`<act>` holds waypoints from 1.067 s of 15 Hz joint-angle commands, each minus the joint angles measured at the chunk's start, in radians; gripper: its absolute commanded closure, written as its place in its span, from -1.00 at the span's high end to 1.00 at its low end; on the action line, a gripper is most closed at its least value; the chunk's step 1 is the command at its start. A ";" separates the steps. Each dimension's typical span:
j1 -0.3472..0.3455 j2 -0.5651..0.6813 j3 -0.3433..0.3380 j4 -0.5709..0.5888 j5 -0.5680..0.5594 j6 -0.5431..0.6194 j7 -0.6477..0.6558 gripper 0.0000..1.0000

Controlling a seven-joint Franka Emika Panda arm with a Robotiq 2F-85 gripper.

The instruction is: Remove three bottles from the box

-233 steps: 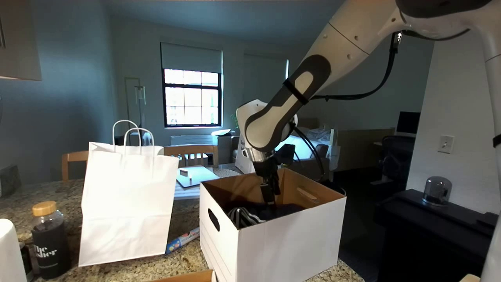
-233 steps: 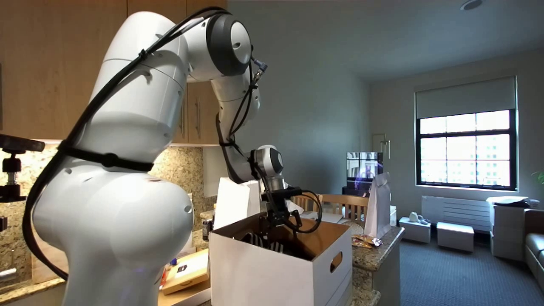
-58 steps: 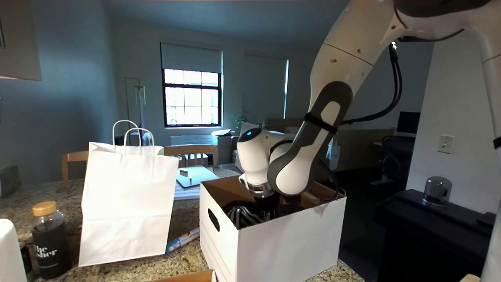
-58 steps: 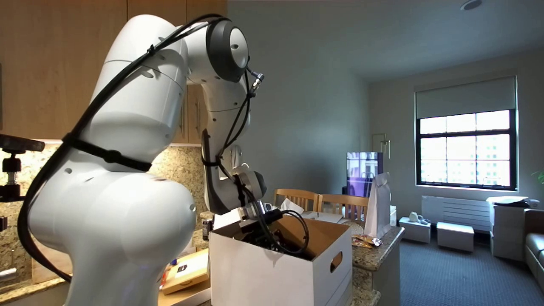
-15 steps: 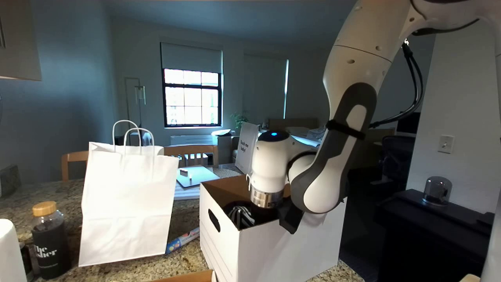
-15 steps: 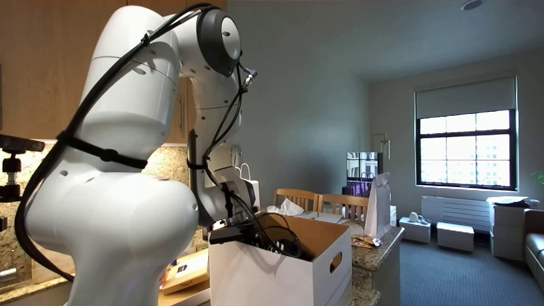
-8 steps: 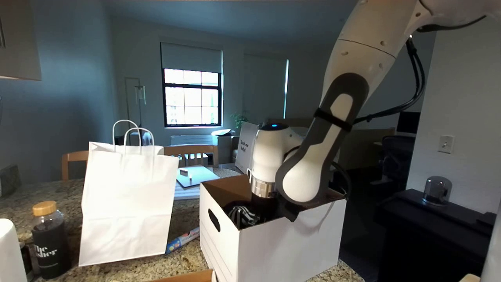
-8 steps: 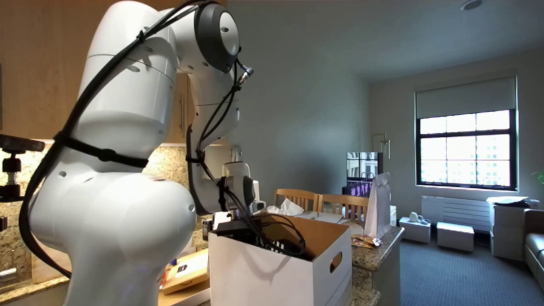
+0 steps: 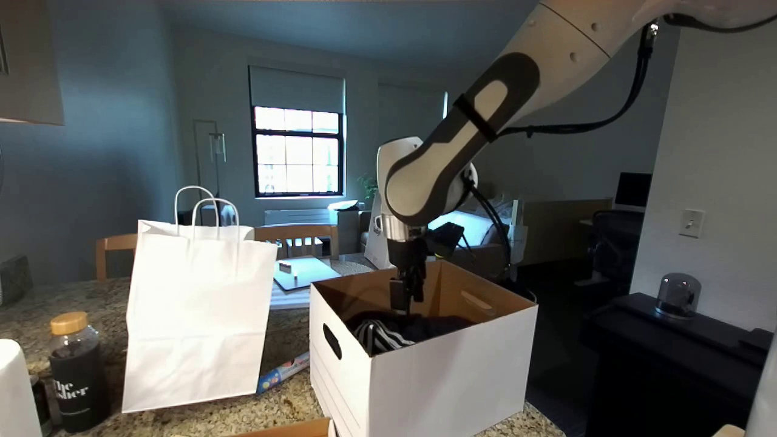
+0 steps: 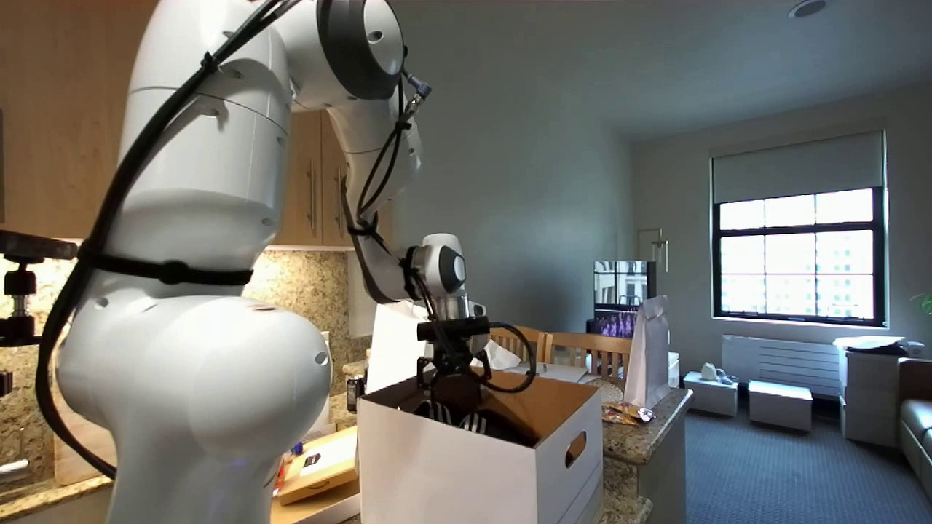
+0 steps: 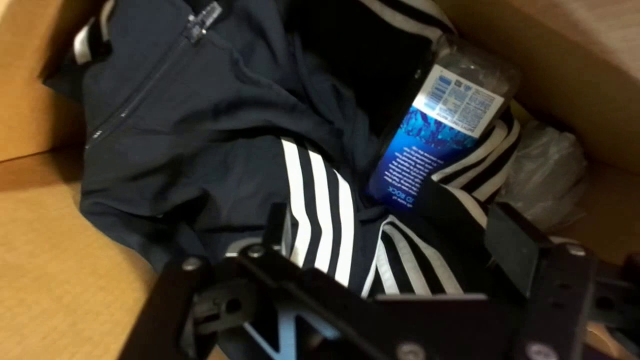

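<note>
Bottle (image 11: pixel 440 130) partly under clothing (image 11: pixel 235 140), translucent lump (image 11: pixel 545 172) unclear

Cannot read the finer print on the blue-labelled bottle (image 11: pixel 435 137) or see one of its ends, lost among dark striped clothing (image 11: pixel 250 155); cannot identify the crumpled clear plastic (image 11: pixel 547 170), partly behind a finger (image 11: pixel 512 250) of the gripper (image 11: pixel 392 225), itself cropped by the wrist view's lower edge. In both exterior views, cannot see past the near wall of the box (image 9: pixel 449 382) to most of its contents, nor follow the arm (image 10: pixel 196 378) beyond the upper edge.
</note>
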 commanded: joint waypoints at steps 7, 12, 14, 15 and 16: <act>-0.027 0.213 -0.020 0.180 0.071 -0.244 -0.180 1.00; -0.046 0.247 -0.029 0.163 0.116 -0.234 -0.145 1.00; -0.052 0.266 -0.032 0.175 0.123 -0.242 -0.149 1.00; -0.051 0.275 -0.032 0.182 0.122 -0.245 -0.143 1.00; -0.050 0.282 -0.032 0.188 0.121 -0.248 -0.139 1.00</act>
